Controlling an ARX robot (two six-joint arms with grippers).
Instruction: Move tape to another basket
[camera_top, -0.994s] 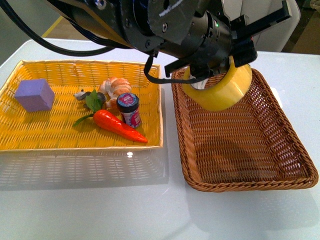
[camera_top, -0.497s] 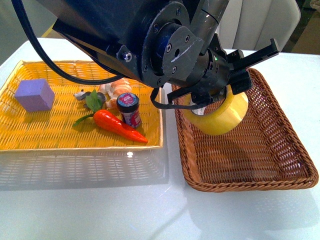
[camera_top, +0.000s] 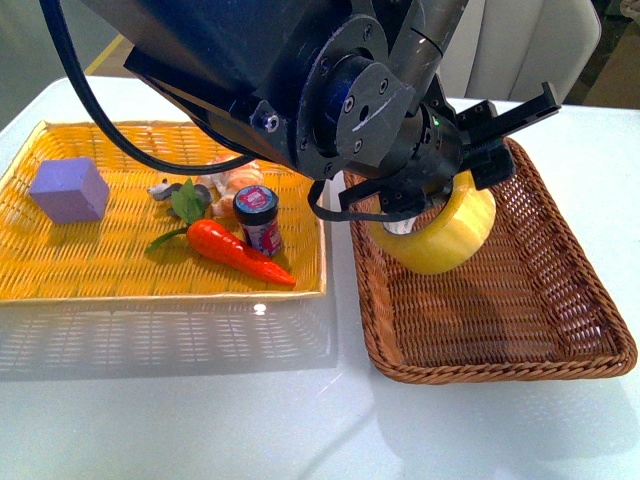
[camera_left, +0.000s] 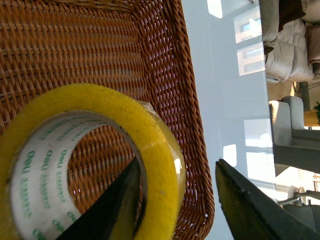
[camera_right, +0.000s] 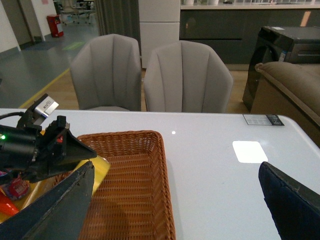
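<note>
Lowered slightly, tape (camera_top: 437, 233) hangs loose on one finger above basket (camera_top: 520, 310).

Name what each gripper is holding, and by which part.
The left gripper is opening and no longer pinches the tape's ring wall, one finger inside the core, the other outside. The right gripper is open, holding nothing.

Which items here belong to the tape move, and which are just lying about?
In the job: tape, brown basket, left gripper releasing the tape.

Lying about: yellow basket, purple block, carrot, small jar, shrimp toy.
</note>
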